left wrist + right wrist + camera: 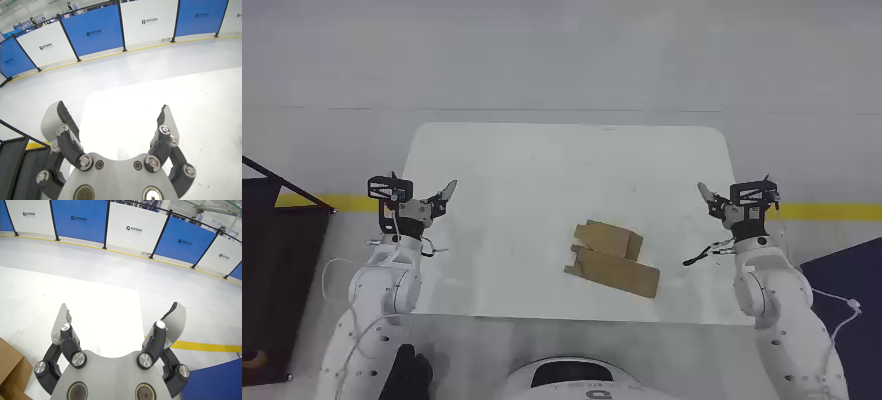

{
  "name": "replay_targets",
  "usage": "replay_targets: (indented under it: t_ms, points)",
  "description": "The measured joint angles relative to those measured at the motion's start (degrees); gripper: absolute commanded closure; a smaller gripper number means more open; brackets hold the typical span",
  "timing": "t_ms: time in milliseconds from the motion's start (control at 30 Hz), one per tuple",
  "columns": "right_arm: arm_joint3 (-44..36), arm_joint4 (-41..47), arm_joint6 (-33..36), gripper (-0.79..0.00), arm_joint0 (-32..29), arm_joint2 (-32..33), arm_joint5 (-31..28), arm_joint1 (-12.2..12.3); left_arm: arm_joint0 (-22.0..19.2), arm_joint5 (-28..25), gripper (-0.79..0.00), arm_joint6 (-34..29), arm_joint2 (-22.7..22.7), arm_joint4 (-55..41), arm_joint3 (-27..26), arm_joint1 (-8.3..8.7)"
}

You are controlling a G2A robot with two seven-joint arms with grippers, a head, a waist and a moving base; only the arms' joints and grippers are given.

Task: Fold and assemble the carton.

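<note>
Carton [610, 258] on worktop [542, 170] near front edge, between left tool [113, 108] and right tool [121, 308] at its sides.

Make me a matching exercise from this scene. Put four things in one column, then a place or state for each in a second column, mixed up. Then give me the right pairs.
Things:
1. carton
2. left gripper
3. right gripper
4. yellow line

Places or states:
A. open, at the left edge of the table
B. on the floor, showing on both sides of the table
C. brown, lying on the table between the two arms
D. open, at the table's right edge

Pairs: 1-C, 2-A, 3-D, 4-B
</note>
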Motion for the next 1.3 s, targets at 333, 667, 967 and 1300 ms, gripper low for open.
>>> replay_targets:
  t_ms: [333, 667, 967, 1300]
  points:
    - [1.13, -2.74, 2.5, -0.785, 2.68, -6.47, -10.66, 0.0, 0.0, 0.0, -0.785, 0.0, 0.0, 0.0, 0.0, 0.0]
    - [7.56, 1.06, 5.23, -0.785, 9.8, -15.09, -23.33, -0.65, 0.0, 0.0, -0.785, 0.0, 0.0, 0.0, 0.0, 0.0]
    - [9.86, 4.15, 4.69, -0.785, 10.23, -14.1, -26.66, -0.46, 0.0, 0.0, -0.785, 0.0, 0.0, 0.0, 0.0, 0.0]
    - [14.57, 1.52, 5.46, -0.748, 5.9, -6.3, -40.73, 1.88, 0.0, 0.0, -0.785, 0.0, 0.0, 0.0, 0.0, 0.0]
